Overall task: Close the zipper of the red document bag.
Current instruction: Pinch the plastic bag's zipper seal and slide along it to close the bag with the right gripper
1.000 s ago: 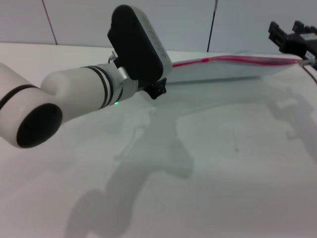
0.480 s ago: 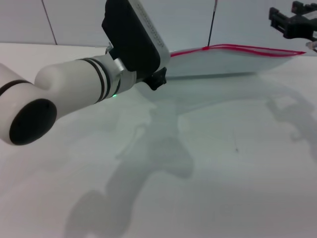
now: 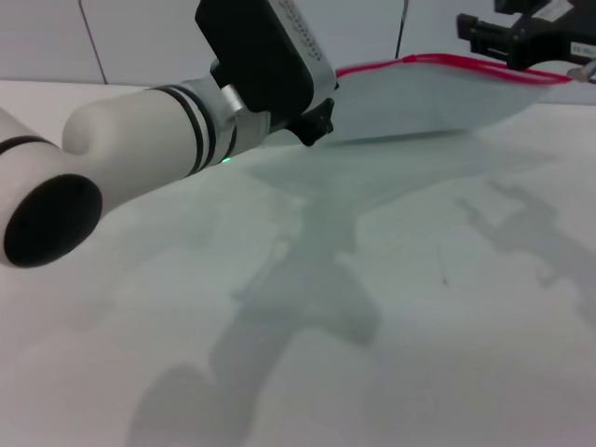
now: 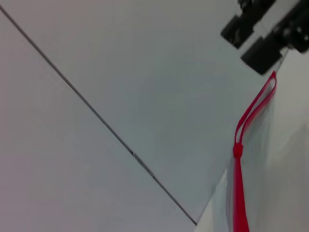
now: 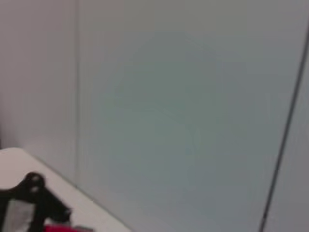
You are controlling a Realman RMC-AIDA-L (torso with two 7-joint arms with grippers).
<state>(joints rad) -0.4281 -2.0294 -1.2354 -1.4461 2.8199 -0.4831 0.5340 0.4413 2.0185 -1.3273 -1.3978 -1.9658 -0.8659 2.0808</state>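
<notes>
The red document bag (image 3: 419,98), translucent and pale, hangs in the air between my two arms. Its zipper (image 3: 438,61) runs as a red strip along the top edge. My left gripper (image 3: 326,107) holds the bag's near end, with its fingers hidden behind the black wrist. At the far end, my right gripper (image 3: 507,51) hovers open near the red edge, a little in from the bag's tip. In the left wrist view the zipper (image 4: 239,193) is one strip up to a small red knot (image 4: 237,150). Beyond that it splits into an open loop reaching toward the right gripper (image 4: 263,46).
Below the bag lies the white table (image 3: 419,326), crossed by the arms' shadows. A pale panelled wall (image 3: 140,37) stands close behind. The right wrist view shows mostly wall, plus a black part (image 5: 38,200) and a bit of red (image 5: 60,227) at its edge.
The bag has risen off the table. My right gripper has moved up and leftward along the red edge. My left arm has lifted and shifted slightly right.
</notes>
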